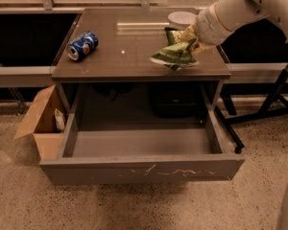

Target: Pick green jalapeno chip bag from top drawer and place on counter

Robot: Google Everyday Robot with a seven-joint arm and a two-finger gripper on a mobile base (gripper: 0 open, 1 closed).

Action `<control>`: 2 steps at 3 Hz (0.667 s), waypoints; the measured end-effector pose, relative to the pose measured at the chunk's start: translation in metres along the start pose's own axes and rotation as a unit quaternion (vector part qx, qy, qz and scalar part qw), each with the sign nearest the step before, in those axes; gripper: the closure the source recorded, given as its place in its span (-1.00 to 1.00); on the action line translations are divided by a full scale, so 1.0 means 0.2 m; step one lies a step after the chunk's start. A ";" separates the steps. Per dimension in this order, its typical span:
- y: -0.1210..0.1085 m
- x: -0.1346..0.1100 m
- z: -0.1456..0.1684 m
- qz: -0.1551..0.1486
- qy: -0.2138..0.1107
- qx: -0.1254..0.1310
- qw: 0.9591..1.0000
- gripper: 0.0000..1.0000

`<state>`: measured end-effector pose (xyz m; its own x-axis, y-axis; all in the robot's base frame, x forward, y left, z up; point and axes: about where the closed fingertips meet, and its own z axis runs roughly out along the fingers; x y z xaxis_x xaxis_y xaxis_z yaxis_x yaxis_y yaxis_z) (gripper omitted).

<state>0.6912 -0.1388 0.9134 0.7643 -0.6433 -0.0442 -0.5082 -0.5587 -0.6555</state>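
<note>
The green jalapeno chip bag [174, 55] hangs crinkled from my gripper [186, 36], which is shut on its upper end. The bag is just above the right front part of the counter [129, 51]; I cannot tell whether its lower edge touches the surface. My white arm reaches in from the upper right. The top drawer [139, 166] is pulled out below the counter, and dark objects lie at its back.
A blue soda can [82, 45] lies on its side on the counter's left. A white bowl [181, 17] sits at the counter's back right, close to my gripper. A brown cardboard box [42, 121] stands open on the floor at left. A black stand's legs [259, 114] are at right.
</note>
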 end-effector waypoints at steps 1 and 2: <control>-0.04 0.13 0.07 0.015 -0.011 0.007 1.000 1.00; -0.06 0.24 0.14 0.034 -0.019 0.008 0.999 0.62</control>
<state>0.7446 -0.1488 0.8983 0.7426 -0.6592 -0.1184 -0.5541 -0.5054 -0.6615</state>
